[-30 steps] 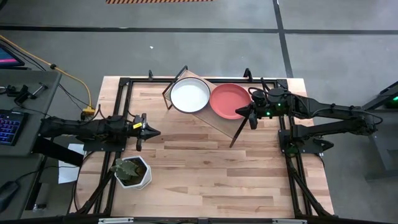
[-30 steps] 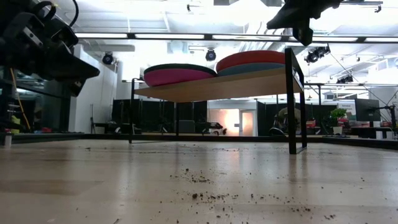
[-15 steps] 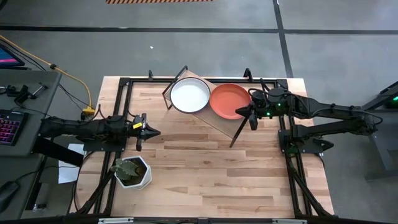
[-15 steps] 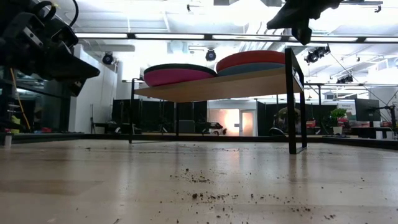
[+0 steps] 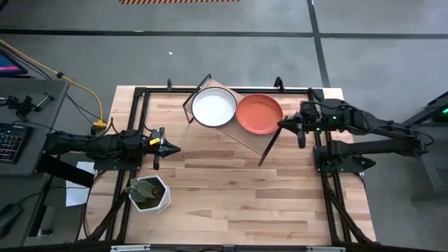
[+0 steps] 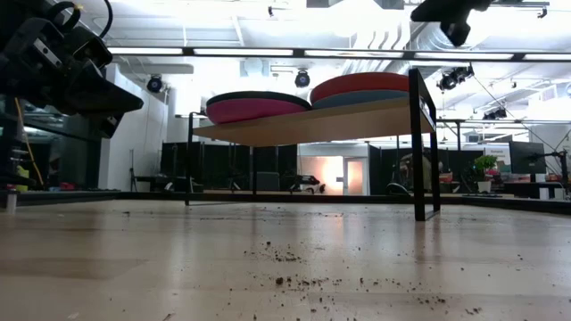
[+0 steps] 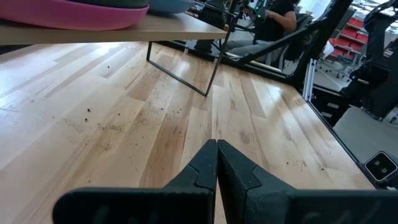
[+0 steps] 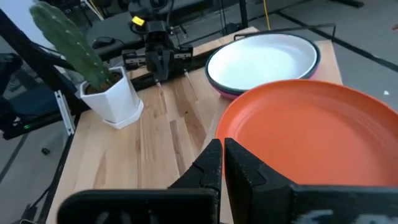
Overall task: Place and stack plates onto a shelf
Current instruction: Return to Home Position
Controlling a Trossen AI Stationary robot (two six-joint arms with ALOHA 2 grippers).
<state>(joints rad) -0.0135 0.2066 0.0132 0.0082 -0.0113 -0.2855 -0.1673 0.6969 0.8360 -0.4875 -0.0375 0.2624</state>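
Note:
On the shelf [image 5: 241,133] stand two stacks of plates. The left stack has a white plate [image 5: 214,108] on top, with a dark green rim and a magenta plate [image 6: 254,109] below it. The right stack is a coral red plate [image 5: 258,113] on a blue one [image 6: 370,96]. No dusty pink plate shows. My right gripper [image 5: 281,124] is shut and hovers at the coral plate's right edge, above it [image 8: 222,152]. My left gripper [image 5: 173,148] is shut and waits over the table's left part [image 7: 216,149].
A white hexagonal pot with a cactus [image 5: 148,193] stands near the table's left near corner. Soil crumbs [image 6: 294,267] lie scattered on the tabletop. The shelf's black legs [image 6: 417,152] stand on the far half of the table. A person sits beyond the table [image 7: 273,18].
My right gripper has drawn back toward the table's right edge, off the coral red plate's top to its right rim, and has risen slightly. The plates and the left arm have kept still.

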